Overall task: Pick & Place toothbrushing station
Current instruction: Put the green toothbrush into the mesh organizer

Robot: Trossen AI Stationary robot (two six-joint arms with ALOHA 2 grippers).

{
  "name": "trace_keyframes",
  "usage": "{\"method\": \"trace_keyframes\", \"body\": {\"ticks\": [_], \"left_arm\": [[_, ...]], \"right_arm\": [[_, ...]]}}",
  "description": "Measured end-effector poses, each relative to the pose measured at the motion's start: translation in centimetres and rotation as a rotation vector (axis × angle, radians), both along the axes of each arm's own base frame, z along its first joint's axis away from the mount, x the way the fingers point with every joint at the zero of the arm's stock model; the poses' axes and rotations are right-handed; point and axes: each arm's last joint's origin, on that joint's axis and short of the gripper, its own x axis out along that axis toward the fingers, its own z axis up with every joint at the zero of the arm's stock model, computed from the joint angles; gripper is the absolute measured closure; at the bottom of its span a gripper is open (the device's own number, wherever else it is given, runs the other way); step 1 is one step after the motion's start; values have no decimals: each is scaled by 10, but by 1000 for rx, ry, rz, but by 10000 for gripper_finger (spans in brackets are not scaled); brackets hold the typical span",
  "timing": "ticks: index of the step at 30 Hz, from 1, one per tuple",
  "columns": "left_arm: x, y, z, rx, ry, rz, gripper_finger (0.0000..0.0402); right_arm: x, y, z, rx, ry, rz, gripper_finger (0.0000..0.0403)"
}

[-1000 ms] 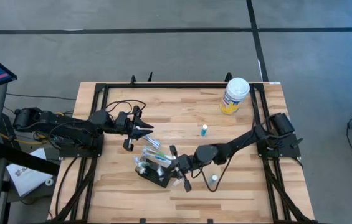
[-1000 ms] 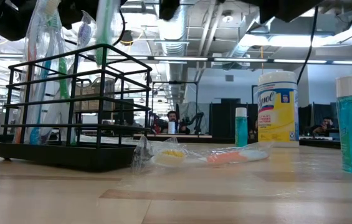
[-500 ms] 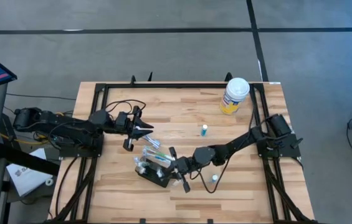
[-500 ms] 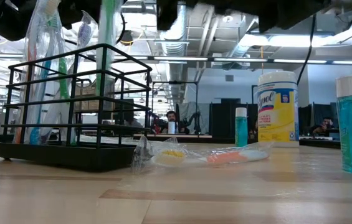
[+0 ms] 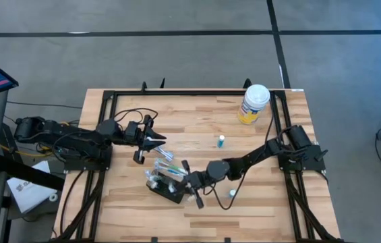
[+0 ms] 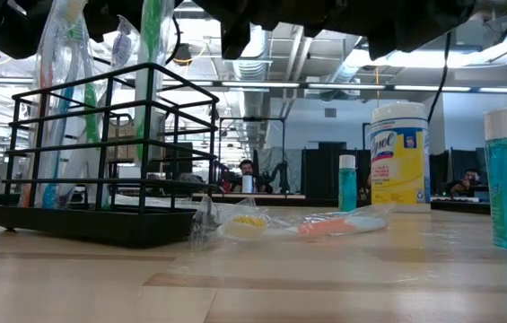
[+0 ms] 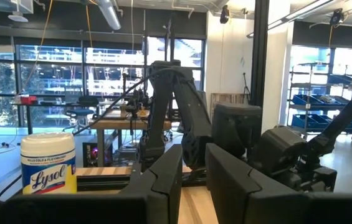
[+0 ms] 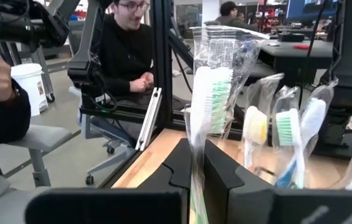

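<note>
Below the high view's centre, the right gripper (image 5: 191,183) pinches a wrapped green toothbrush (image 8: 208,99) over the black holder (image 5: 165,183). Lowering it straight into an empty slot should avoid snagging. Upper left, the left gripper (image 5: 151,140) waits slightly parted.

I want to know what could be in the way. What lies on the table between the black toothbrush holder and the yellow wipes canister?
In the high view, only a small teal bottle stands between the toothbrush holder and the wipes canister; otherwise bare wood.
</note>
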Motion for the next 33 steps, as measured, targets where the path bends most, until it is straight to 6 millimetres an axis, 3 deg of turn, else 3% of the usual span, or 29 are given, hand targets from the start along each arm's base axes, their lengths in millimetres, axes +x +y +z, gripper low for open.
{"method": "trace_keyframes", "body": {"ticks": [10, 19, 33], "left_arm": [[0, 0, 0, 0, 0, 0, 334], [0, 0, 0, 0, 0, 0, 334], [0, 0, 0, 0, 0, 0, 334]], "right_arm": [[0, 0, -3, -12, 15, 0, 394], [5, -5, -25, -11, 53, -14, 390], [5, -7, -26, -11, 80, -21, 349]]}}
